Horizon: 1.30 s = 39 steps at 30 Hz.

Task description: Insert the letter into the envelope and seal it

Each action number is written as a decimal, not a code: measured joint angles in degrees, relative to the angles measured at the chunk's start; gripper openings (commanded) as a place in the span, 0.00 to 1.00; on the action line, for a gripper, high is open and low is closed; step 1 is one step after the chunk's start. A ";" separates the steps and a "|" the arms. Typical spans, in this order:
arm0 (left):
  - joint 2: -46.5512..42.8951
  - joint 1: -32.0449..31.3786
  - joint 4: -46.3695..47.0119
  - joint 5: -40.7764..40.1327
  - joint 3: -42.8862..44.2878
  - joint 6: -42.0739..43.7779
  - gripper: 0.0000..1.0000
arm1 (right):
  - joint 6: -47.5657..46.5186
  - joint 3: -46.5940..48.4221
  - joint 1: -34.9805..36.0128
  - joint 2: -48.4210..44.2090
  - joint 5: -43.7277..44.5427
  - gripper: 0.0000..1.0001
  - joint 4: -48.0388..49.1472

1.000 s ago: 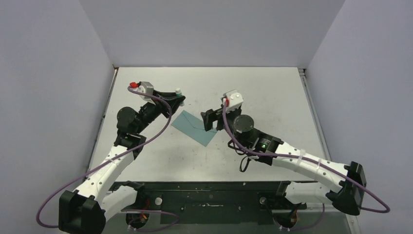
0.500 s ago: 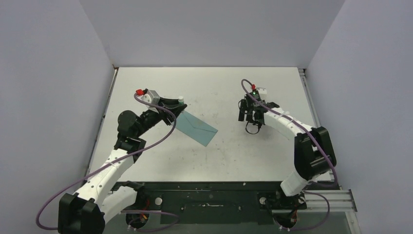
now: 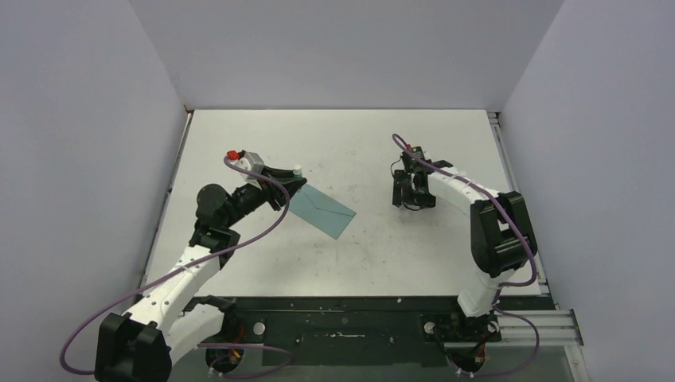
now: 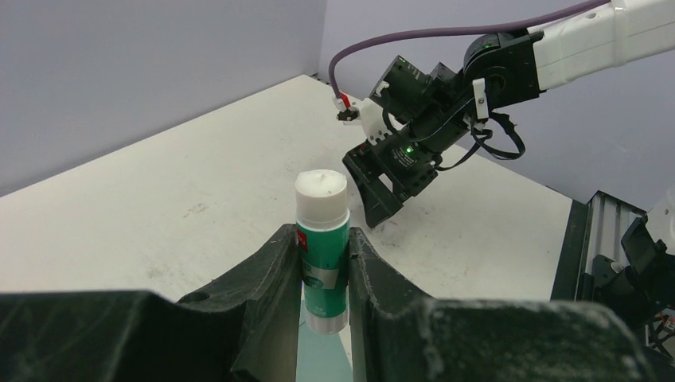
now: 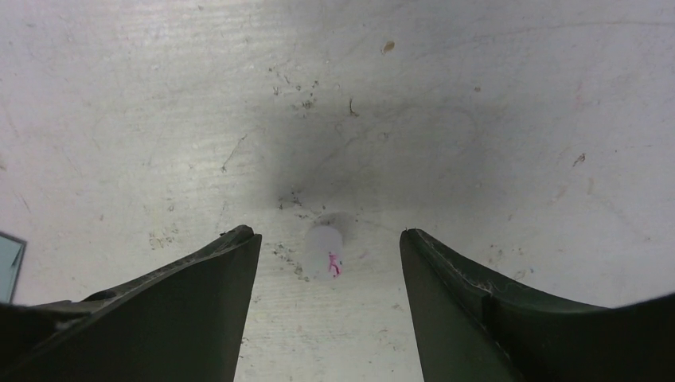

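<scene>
Left pincer (image 3: 295, 177): closed narrow on the glue stick (image 4: 322, 255), which you can see clamped between both fingers in the left wrist view.
Glue stick: green-labelled body with a white end. The white end sticks up above the fingertips.
Envelope (image 3: 325, 209): your teal envelope lies flat on the bench (image 3: 358, 255), left of centre and set at a slant, with its V-shaped flap line facing up. Its upper-left end sits under the left pincer, and the left wrist view shows a strip of teal right below the stick. You cannot tell from these views whether the stick touches the paper.
Right pincer (image 5: 328, 235): spread wide and holding nothing, pointed down at bare bench. It is well apart from the envelope, on the right half.
Small white piece (image 5: 325, 255): a little white round bit with a pink mark lies on the bench between the right fingers, touching neither of them. It is too blurred for you to say more about it.
Right wrist view, left edge: a sliver of teal shows there, at the edge of the frame.
Bench surface: pale and scuffed, with dark specks around the white piece.
</scene>
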 measured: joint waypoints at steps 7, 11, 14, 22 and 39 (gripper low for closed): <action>0.76 0.00 0.35 0.02 -0.22 -0.66 0.00 | -1.14 -0.39 0.00 0.04 -1.05 0.47 -1.46; 0.81 0.00 0.76 0.02 -0.52 -0.79 0.00 | -1.40 -0.70 0.00 0.04 -1.05 0.48 -1.53; 1.01 0.00 0.85 0.02 -0.52 -0.92 0.00 | -1.53 -0.83 0.22 0.04 -1.05 0.46 -1.49; 1.05 0.00 1.14 0.02 -1.05 -1.81 0.00 | -1.79 -1.55 0.42 0.76 -1.42 0.39 -1.44; 0.96 -0.13 1.14 0.83 -1.92 -2.16 0.00 | -2.01 -1.38 0.76 1.11 -5.31 0.05 -2.58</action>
